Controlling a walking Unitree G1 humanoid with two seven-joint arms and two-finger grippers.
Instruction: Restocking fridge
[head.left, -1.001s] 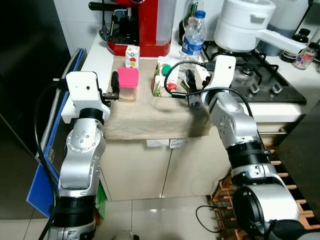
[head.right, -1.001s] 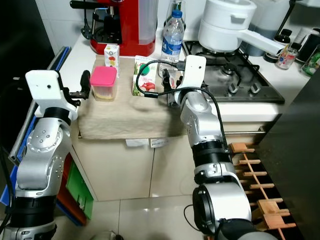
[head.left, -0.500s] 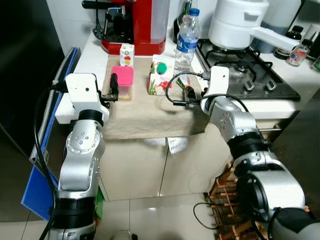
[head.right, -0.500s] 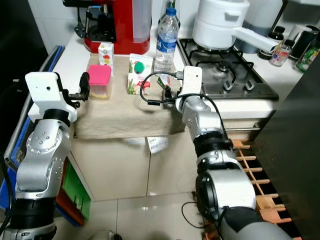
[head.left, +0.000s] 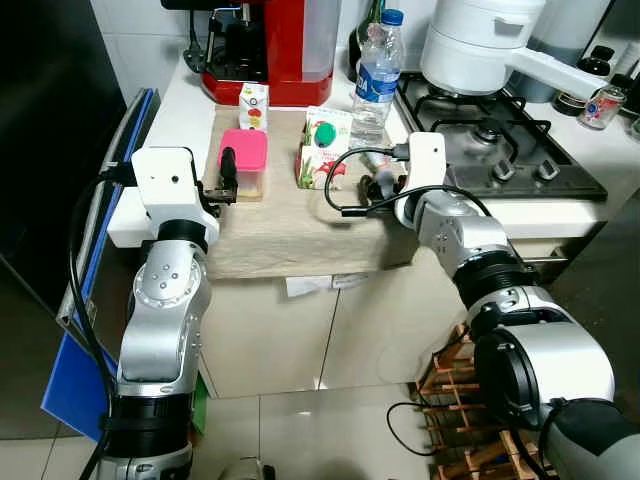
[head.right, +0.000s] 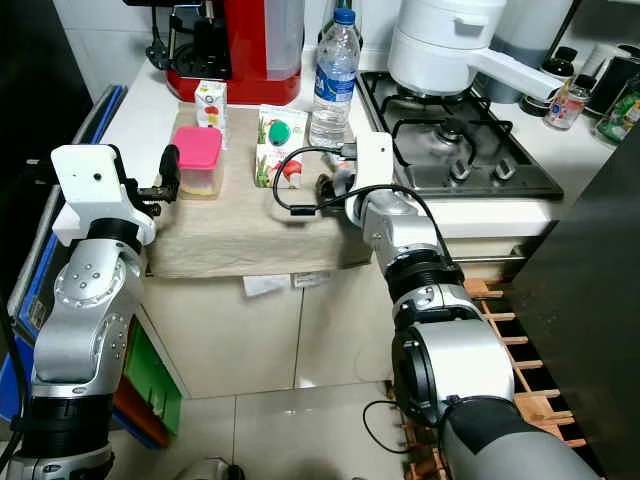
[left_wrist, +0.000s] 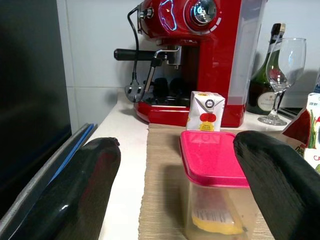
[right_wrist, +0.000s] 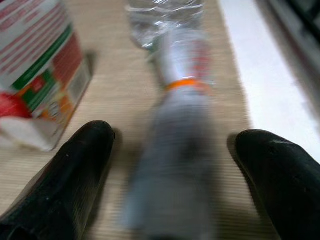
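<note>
The right end effector (right_wrist: 172, 165) is spread wide over the mat (head.left: 290, 215), its two fingers (right_wrist: 70, 175) flanking a plastic bag bound (right_wrist: 172, 150) with an orange band — blurred, so whether it stands or lies I cannot tell. By the look of it the bag is light and soft, probably smooth and a little slippery; the best hold seems to be across its body below the orange band, where the sides run parallel. It sits centred between the fingers, not yet touched, with the juice carton (head.left: 322, 152) at about ten o'clock of it and the tall water bottle (head.left: 375, 75) toward twelve. The left end effector (left_wrist: 175, 195) is also open, empty, and faces the pink-lidded tub (left_wrist: 216, 185), which stands on the mat just ahead between its fingers, a small milk carton (left_wrist: 205, 111) and the red coffee machine (left_wrist: 200, 55) beyond at twelve — all on the tabletop (head.left: 185, 110).
</note>
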